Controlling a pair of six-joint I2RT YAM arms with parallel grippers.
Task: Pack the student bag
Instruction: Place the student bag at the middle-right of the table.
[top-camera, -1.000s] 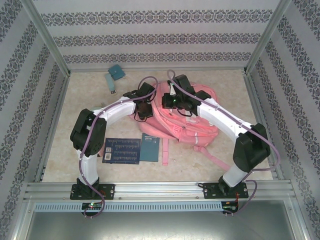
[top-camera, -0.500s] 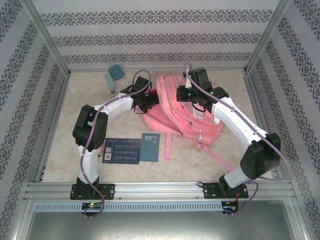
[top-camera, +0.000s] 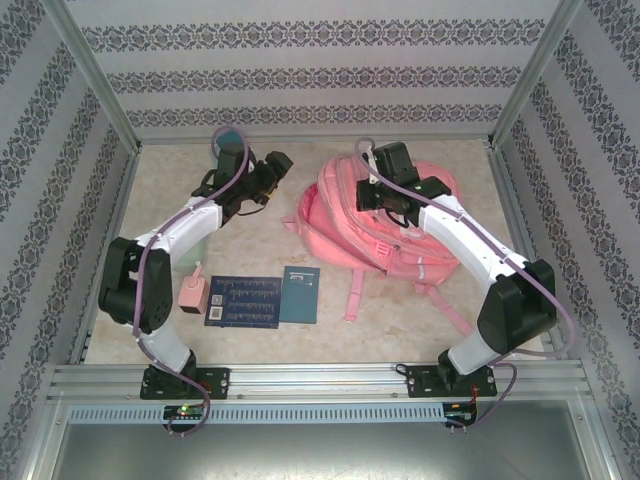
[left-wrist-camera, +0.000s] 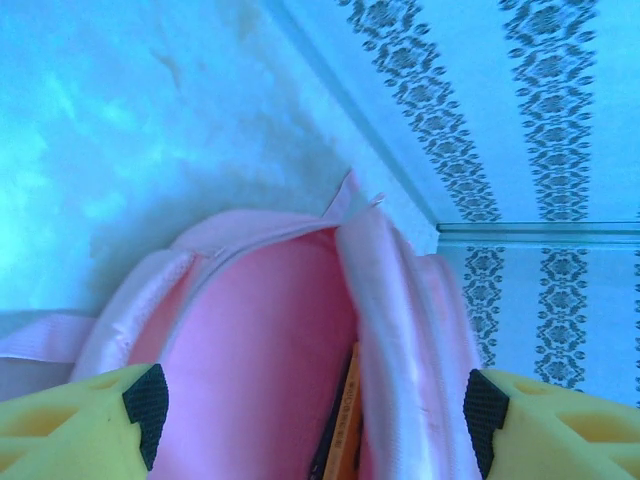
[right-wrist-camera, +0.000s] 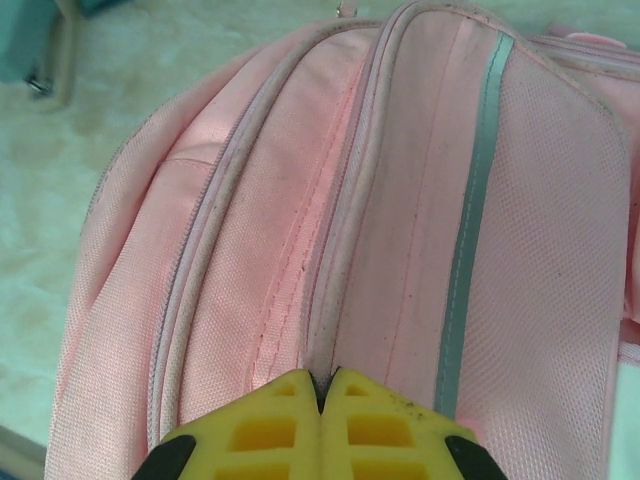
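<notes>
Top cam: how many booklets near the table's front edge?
2: a dark blue booklet, and a teal booklet just beside it. More may be hidden inside the student bag.

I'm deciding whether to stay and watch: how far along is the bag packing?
Done: the student bag is open, something orange inside. In hand: the right gripper has its jaws shut on a bag seam; the left gripper, jaws open and empty, faces the opening. Left: a dark book, a teal book and a small pink box lie on the table.
</notes>
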